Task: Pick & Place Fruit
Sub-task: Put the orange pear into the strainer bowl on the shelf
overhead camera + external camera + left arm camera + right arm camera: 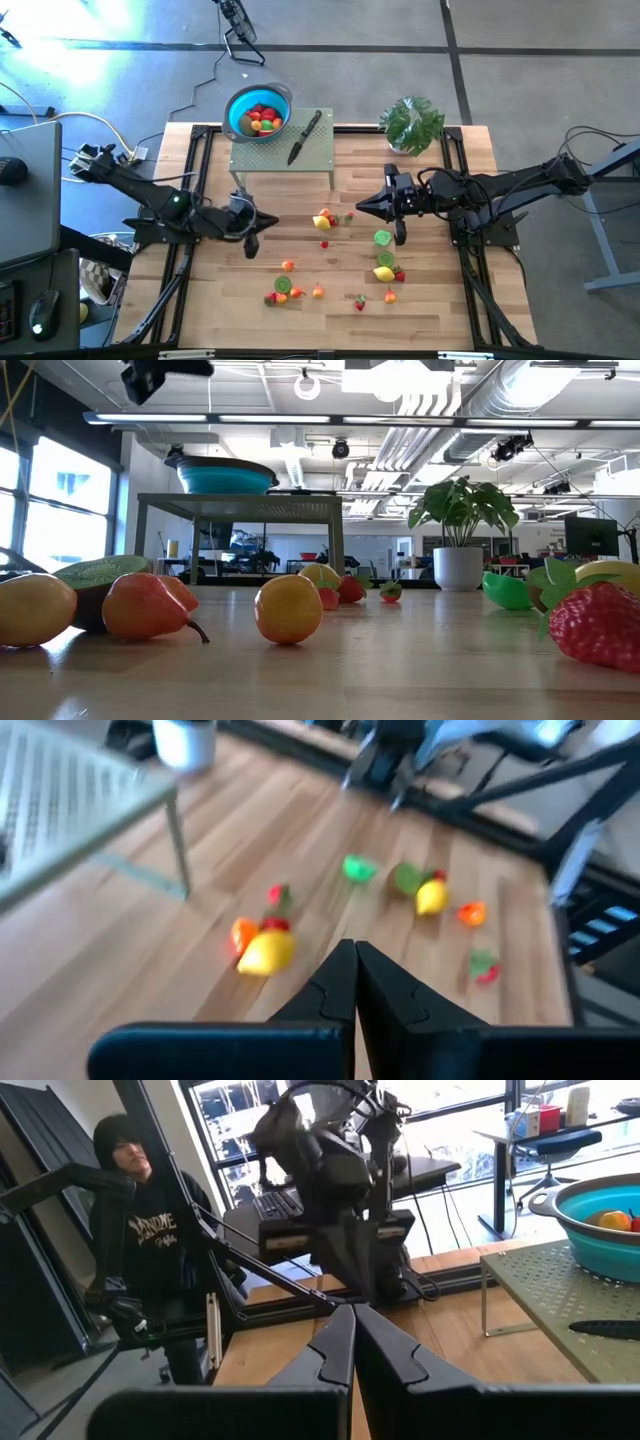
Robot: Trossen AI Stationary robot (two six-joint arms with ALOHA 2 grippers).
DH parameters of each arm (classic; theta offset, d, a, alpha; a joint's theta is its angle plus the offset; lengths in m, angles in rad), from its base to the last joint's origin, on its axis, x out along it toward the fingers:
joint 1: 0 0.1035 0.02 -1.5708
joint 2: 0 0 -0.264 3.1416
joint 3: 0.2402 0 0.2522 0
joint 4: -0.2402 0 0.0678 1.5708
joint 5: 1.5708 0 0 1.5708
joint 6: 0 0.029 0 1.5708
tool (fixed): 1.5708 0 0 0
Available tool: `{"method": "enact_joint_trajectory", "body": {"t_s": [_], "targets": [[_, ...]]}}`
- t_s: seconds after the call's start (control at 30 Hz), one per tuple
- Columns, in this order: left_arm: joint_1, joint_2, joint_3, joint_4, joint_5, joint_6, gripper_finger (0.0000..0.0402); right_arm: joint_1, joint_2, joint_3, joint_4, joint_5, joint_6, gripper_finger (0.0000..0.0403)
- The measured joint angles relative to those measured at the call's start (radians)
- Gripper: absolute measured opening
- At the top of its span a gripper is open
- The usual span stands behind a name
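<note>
Closest to the table-level camera: a strawberry [597, 622], then an orange ball [288, 609], a red-orange pear [148, 605] and a yellow piece [33, 609] in a row across the wood.

Most of the fruit [330, 265] sits loose on the table [430, 300] mid-span, between the arms. A few pieces are already in the blue bowl [238, 103], up on the green perforated stand [325, 152], with the black-handled knife [304, 137] just beside it.

Left gripper [251, 243] hangs over bare wood, fingers pinched together, holding nothing. Right gripper [363, 208] points across at it, also pinched closed and empty, near the yellow/orange cluster [322, 219]. Potted plant [411, 124] stands at the back corner.

Read: no pick started, a target is being chosen.

To do it well, I'd say:
- spread the fingers before descending (closed tips would just shove a piece away)
- go for an isolated piece like the small orange one [288, 265], not the touching pair
- come straight down, centred; round ones will likely roll
- lift clear of the stand's edge, stay off the knife, release low over the bowl.
</note>
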Motion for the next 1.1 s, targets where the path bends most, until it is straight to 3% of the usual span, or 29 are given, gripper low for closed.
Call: {"method": "enact_joint_trajectory", "body": {"t_s": [0.2,0.43,0.67,0.83,1.1], "targets": [[-0.021,0.086,0.07,-0.203,-0.016,-0.2,0.0,0.0,0.0,0.0,-0.004,0.0,0.0,0.0002],[-0.019,0.248,0.239,-0.419,0.047,-0.247,0.0,0.0,0.0,0.0,-0.009,0.02,0.0,0.0002],[-0.019,0.384,0.351,-0.65,0.118,-0.512,0.0,0.0,0.0,0.0,-0.017,0.027,0.0,0.0002],[-0.019,0.487,0.391,-0.672,0.21,-0.527,0.0,0.0,0.0,0.0,-0.052,0.027,0.006,0.0003],[-0.019,0.575,0.401,-0.596,0.405,-0.42,0.0,0.0,0.0,0.0,-0.057,0.027,0.004,0.0003]]}}
